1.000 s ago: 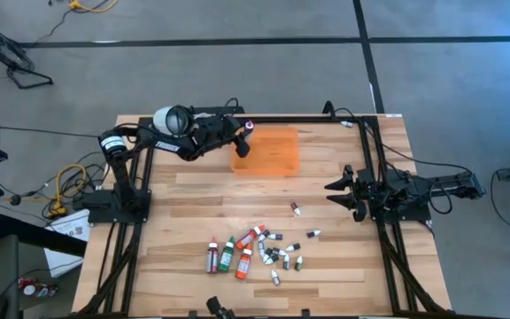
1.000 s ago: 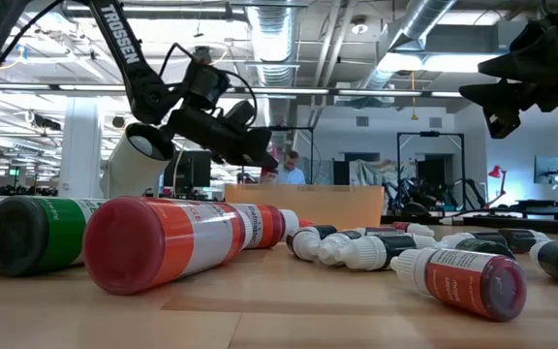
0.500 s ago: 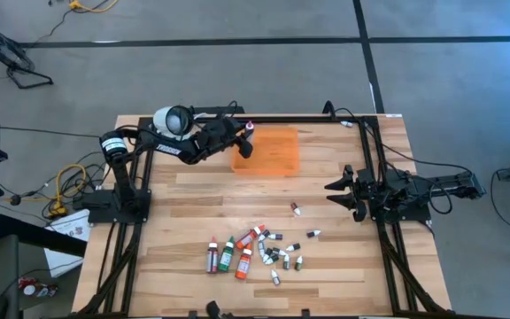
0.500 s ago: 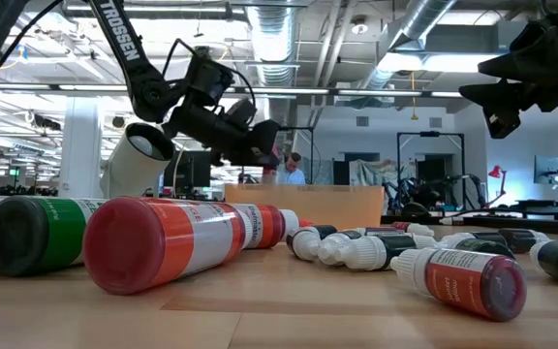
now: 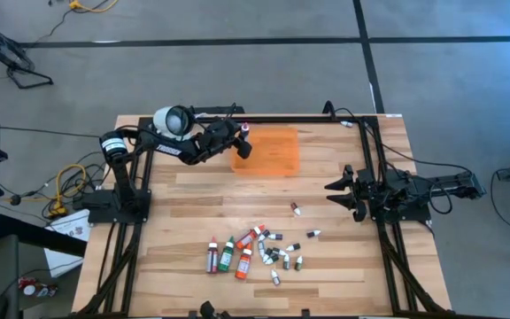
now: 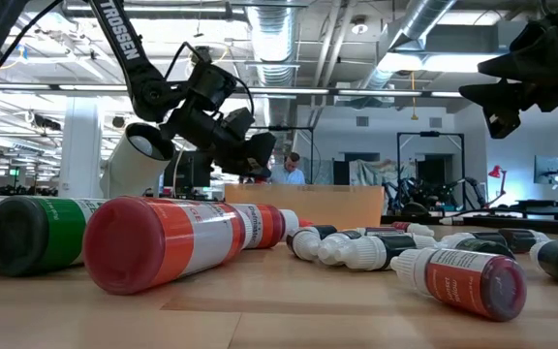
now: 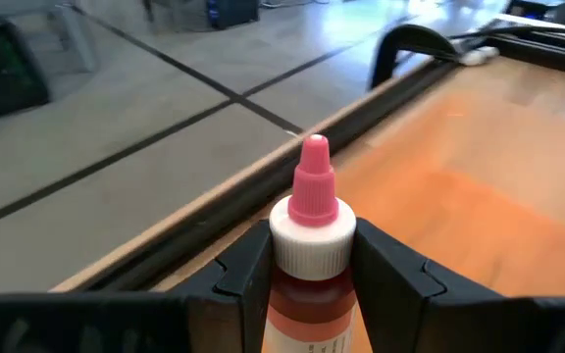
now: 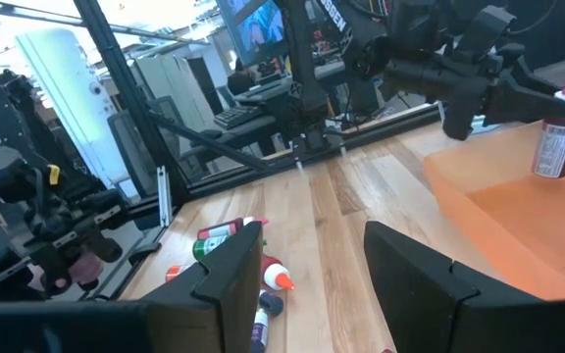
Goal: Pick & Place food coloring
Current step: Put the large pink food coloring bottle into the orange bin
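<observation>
Orange tray (image 5: 273, 152) bare; left claw (image 7: 307, 265) grips pink-tipped bottle (image 7: 309, 245).

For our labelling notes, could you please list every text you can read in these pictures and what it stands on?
"TROSSEN": on the left arm, low view.
Label print on the orange bottle and the small red bottle: too blurred to read.
Label on the pink-tipped bottle: too small to read.

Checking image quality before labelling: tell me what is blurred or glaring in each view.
Low view: nearest bottles soft, ceiling lights glare. Left wrist view: held bottle sharp, floor beyond blurred. Right wrist view: own fingers blurred. High view: evenly lit, no glare.
</observation>
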